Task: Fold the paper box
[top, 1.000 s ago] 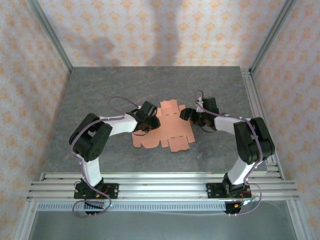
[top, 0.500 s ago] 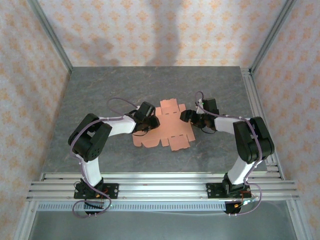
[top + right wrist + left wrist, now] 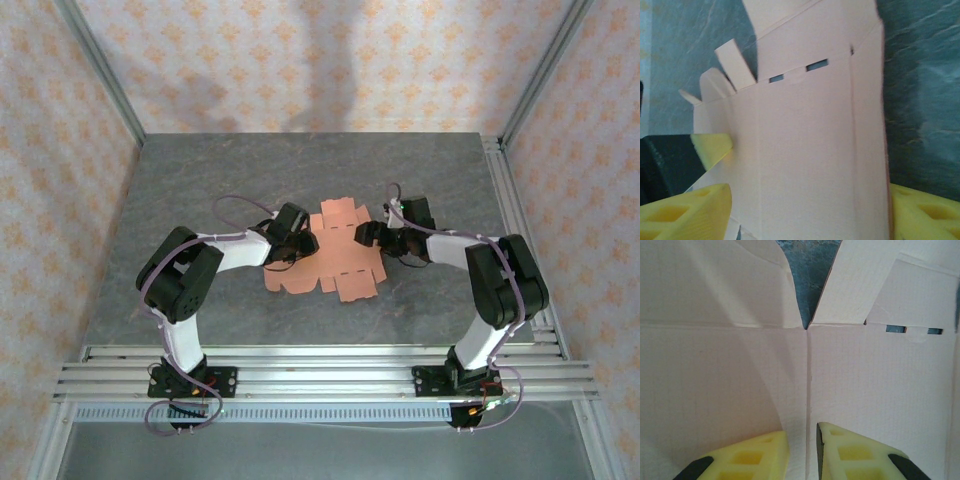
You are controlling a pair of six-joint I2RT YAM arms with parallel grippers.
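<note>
The paper box (image 3: pixel 335 262) is a salmon-orange die-cut sheet lying mostly flat on the grey table, between the two arms. My left gripper (image 3: pixel 303 243) rests low on the sheet's left part. In the left wrist view its yellow fingertips (image 3: pixel 765 450) stand a narrow gap apart over a crease in the paper box (image 3: pixel 865 380), with nothing pinched between them. My right gripper (image 3: pixel 362 232) is at the sheet's upper right. In the right wrist view my right gripper (image 3: pixel 810 195) has its jaws wide, straddling a panel of the paper box (image 3: pixel 810 150) that spans the gap between its fingers.
A metal frame rail (image 3: pixel 510 210) runs along the table's right side, and aluminium rails (image 3: pixel 320 365) cross the near edge by the arm bases. Patterned walls close in the back and sides. The left gripper's yellow finger (image 3: pixel 712 147) appears beside the card in the right wrist view.
My right gripper has slid a little to the left onto the sheet and its jaws have narrowed slightly. The left gripper has stayed almost still.
</note>
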